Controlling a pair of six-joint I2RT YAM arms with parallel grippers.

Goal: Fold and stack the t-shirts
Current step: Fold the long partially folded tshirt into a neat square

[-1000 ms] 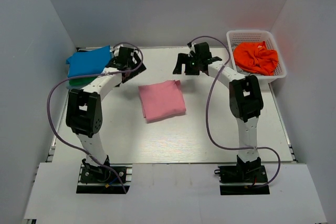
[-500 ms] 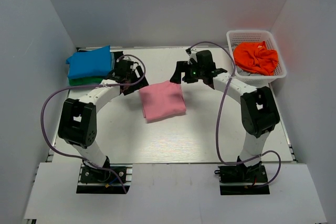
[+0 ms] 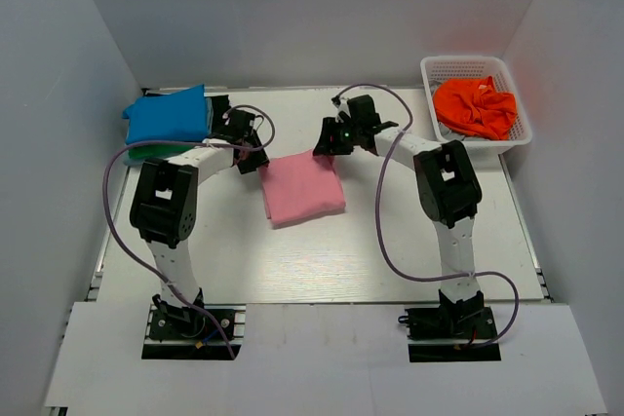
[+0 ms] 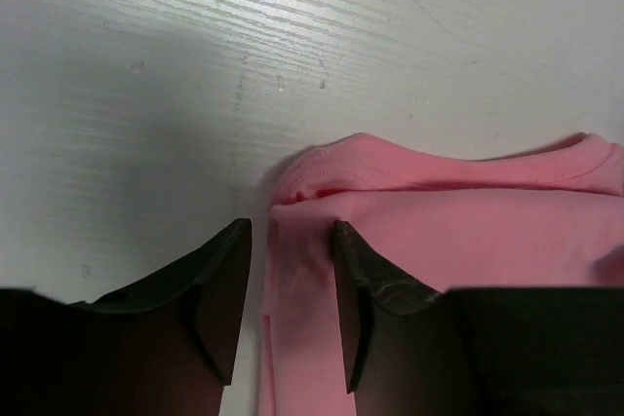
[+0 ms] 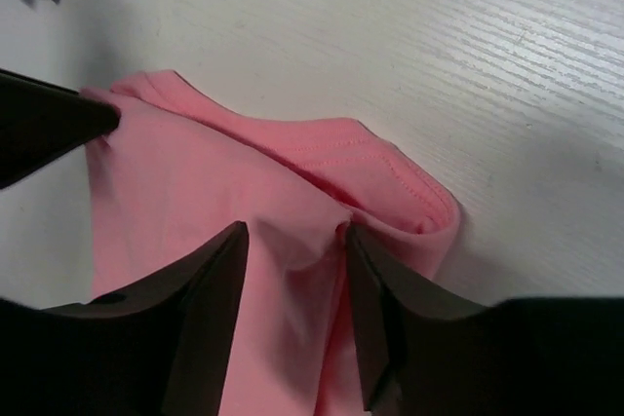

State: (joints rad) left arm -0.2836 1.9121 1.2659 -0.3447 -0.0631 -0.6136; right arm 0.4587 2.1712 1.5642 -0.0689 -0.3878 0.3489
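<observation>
A folded light pink t-shirt (image 3: 302, 188) lies mid-table. My left gripper (image 3: 255, 161) is down at its far left corner. In the left wrist view its jaws (image 4: 290, 226) stand partly apart astride the pink shirt's (image 4: 468, 231) edge, with bare table showing beside the left finger. My right gripper (image 3: 325, 146) is at the far right corner. Its jaws (image 5: 292, 229) press into the pink shirt (image 5: 195, 192), a crease of cloth bunched between them. A bright blue t-shirt (image 3: 168, 116) lies folded on a green one (image 3: 156, 152) at the back left.
A white lattice basket (image 3: 478, 58) at the back right holds a crumpled orange t-shirt (image 3: 475, 107). White walls close in the table on three sides. The left gripper's finger (image 5: 39, 124) shows at the left edge of the right wrist view.
Both arms have come down from the back of the table onto the pink shirt's far corners. Both pairs of jaws have narrowed from wide open.
</observation>
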